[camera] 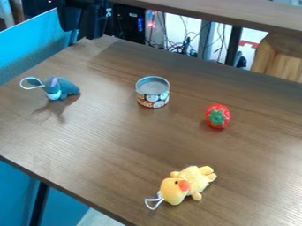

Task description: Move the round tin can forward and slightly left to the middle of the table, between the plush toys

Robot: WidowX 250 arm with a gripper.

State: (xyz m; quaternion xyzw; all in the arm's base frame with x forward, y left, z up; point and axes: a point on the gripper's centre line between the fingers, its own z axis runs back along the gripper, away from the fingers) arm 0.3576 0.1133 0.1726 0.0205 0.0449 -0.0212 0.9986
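Over the far left of the bench (118, 145) is the black gripper (84, 35), how wide I cannot tell, nearest the blue-grey plush (66, 87) at left, best pinched softly across its body, clear of the loop (22, 82).

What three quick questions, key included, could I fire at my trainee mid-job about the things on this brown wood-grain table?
1. True or false: in the camera view, the small blue-grey plush animal is left of the short round can with a silver top and patterned label.
2. Fill in the blank: the leafy cap on the rounded red toy strawberry is ____.
3. Which lies nearest the bottom edge of the view?
A) the can
B) the yellow plush bird with an orange beak
C) the strawberry

Key: 1 true; 2 green; 3 B
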